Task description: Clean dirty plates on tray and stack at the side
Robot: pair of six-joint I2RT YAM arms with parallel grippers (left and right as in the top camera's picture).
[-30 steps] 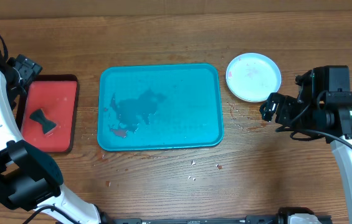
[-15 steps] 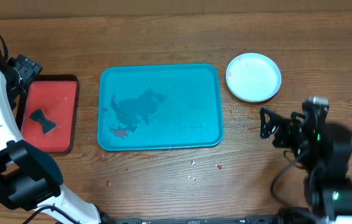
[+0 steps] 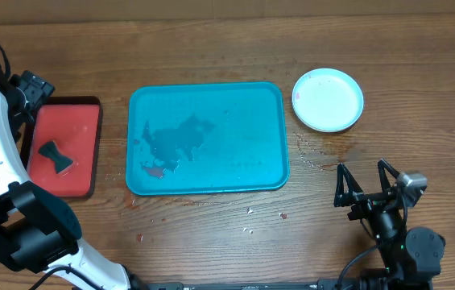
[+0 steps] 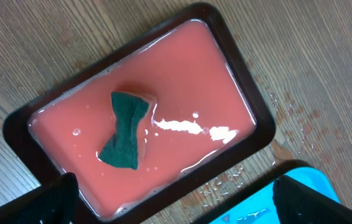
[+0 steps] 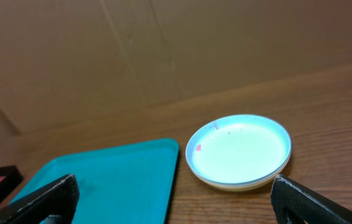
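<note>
A: The right gripper (image 3: 361,167) has pulled back from the plates (image 3: 328,99) toward the near edge of the table (image 3: 211,242); jaws apart, empty.
B: Plates sit stacked just right of the tray (image 3: 243,121), which holds none; left gripper (image 4: 176,186) gapes above the sponge (image 4: 126,130); the job looks finished.

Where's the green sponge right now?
In the overhead view the green sponge lies inside the small red tray on the left side of the table, just left of the teal tray.
</note>
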